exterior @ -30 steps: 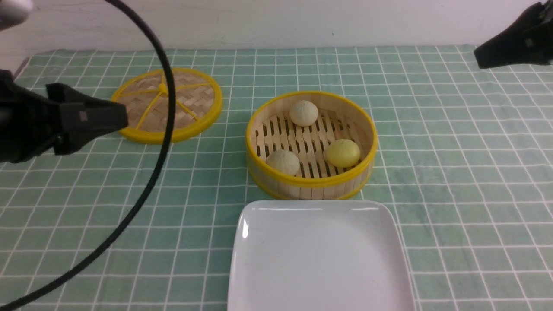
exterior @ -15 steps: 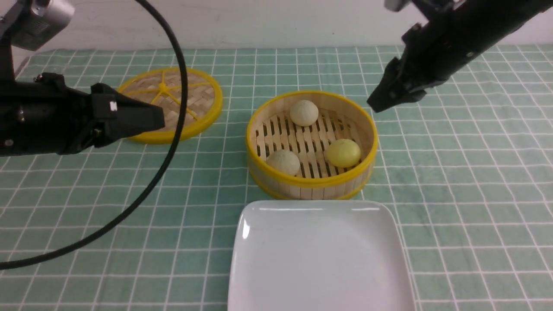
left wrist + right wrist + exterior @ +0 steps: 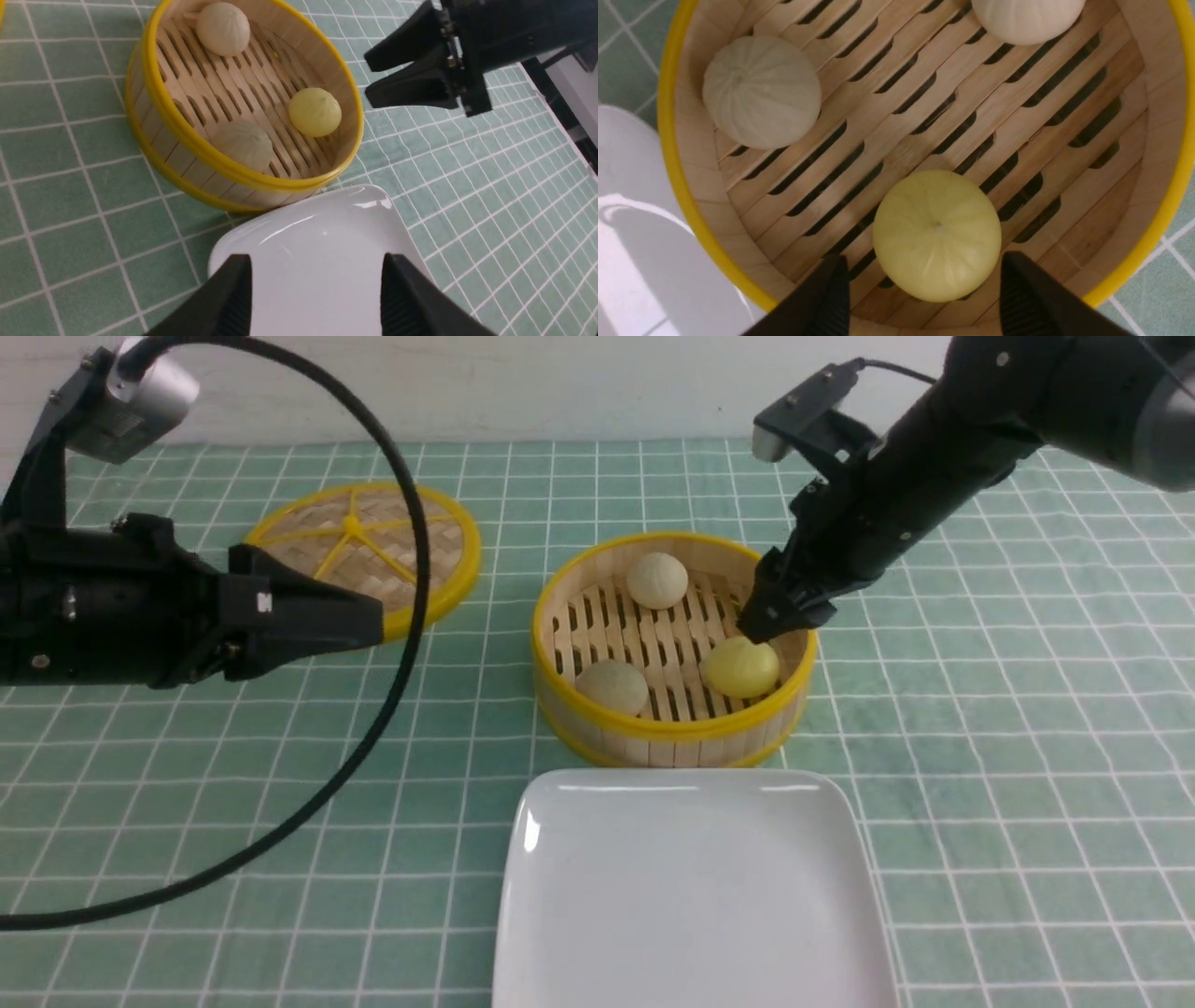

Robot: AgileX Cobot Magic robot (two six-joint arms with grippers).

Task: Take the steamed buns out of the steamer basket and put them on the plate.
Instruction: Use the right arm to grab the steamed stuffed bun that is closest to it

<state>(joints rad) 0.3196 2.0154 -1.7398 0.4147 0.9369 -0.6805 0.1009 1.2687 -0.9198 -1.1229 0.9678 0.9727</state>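
Note:
The steamer basket (image 3: 653, 733) stands mid-table and holds three steamed buns: a beige one at the back (image 3: 656, 581), a beige one at the front left (image 3: 612, 687) and a yellow one at the front right (image 3: 741, 666). My right gripper (image 3: 775, 621) hovers above the basket, over the yellow bun (image 3: 936, 233). It is open (image 3: 923, 258), its fingers still above that bun, not clamped on it. The white plate (image 3: 691, 896) lies bare in front of the basket. My left gripper (image 3: 369, 621) hovers left of the basket, open and holding nothing (image 3: 315, 261).
The flat woven lid (image 3: 359, 560) with yellow rim lies at the back left, partly behind the left arm. A black cable (image 3: 401, 644) loops over the left half of the green checked cloth. A white wall closes the far edge.
My right arm has swung in from the far right and come down to above the basket, over the yellow bun, its jaws widening. My left gripper has slid a little to the right.

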